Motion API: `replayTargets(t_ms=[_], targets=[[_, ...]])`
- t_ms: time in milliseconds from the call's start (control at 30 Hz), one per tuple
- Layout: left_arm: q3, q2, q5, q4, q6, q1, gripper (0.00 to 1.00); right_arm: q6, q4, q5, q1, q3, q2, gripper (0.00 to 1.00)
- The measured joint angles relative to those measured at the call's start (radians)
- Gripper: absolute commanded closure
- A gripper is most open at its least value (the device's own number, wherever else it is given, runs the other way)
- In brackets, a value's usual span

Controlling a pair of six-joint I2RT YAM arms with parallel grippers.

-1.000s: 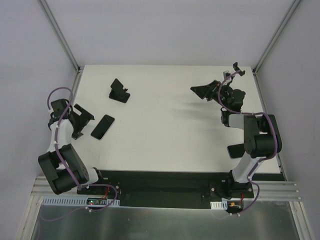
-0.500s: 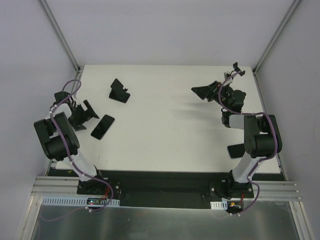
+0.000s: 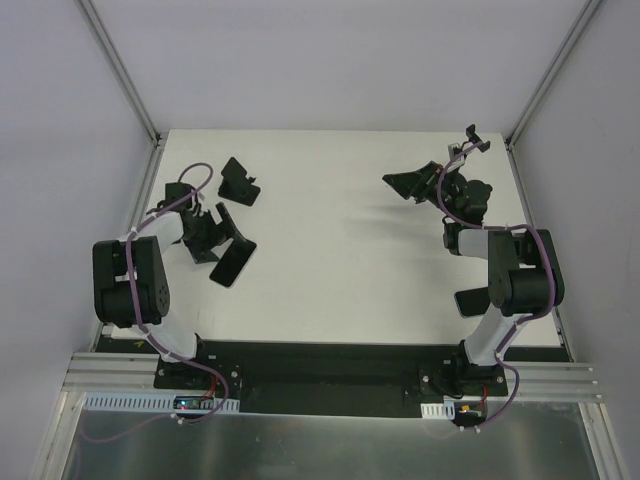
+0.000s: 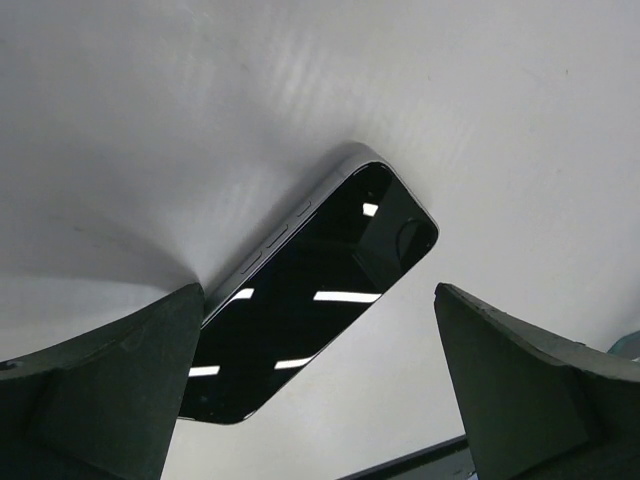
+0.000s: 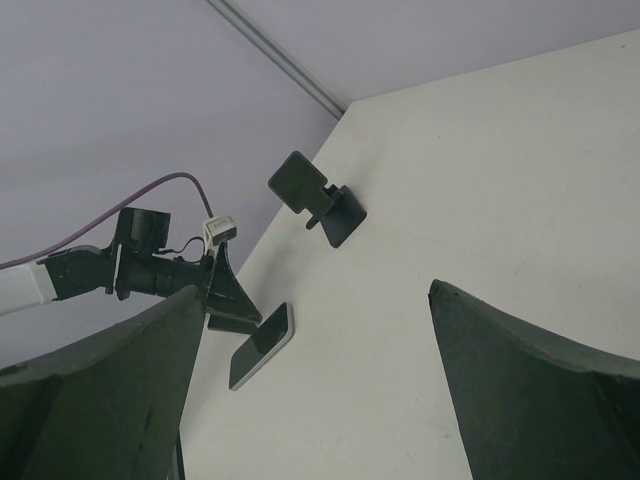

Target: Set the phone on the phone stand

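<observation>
Where your left end effector [image 4: 317, 292] hangs with fingers spread wide, you have the phone [image 3: 232, 262] flat on the white desk [image 3: 340, 260], glossy face up, left of centre in the overhead frame; whether a finger touches it cannot be told. Your right end effector [image 5: 318, 292], likewise spread and empty, sits upper right far from the phone stand [image 3: 471, 141], clamp top only visible. One small folding stand [image 3: 238, 182], upper left.

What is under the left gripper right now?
The phone lies flat on the white table, glossy face up, below the open left gripper. One finger covers its near corner; whether that finger touches it cannot be told.
</observation>
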Motion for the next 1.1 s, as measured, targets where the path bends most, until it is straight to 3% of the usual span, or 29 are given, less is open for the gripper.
replayTargets(t_ms=[233,400,533,667,1100], targets=[[-0.028,-0.037,-0.103,-0.039,-0.15,-0.205,0.01,0.001,0.0,0.0,0.0,0.0,0.0,0.04],[0.042,-0.017,-0.272,-0.167,-0.153,-0.326,0.01,0.0,0.0,0.0,0.0,0.0,0.0,0.04],[0.146,0.024,-0.37,-0.241,-0.062,-0.423,0.01,0.0,0.0,0.001,0.0,0.0,0.0,0.04],[0.222,0.079,-0.38,-0.273,0.046,-0.477,0.01,0.0,0.0,0.001,0.0,0.0,0.0,0.04],[0.317,0.163,-0.422,-0.41,0.341,-0.483,0.01,0.005,0.0,0.001,0.0,0.0,0.0,0.04]])
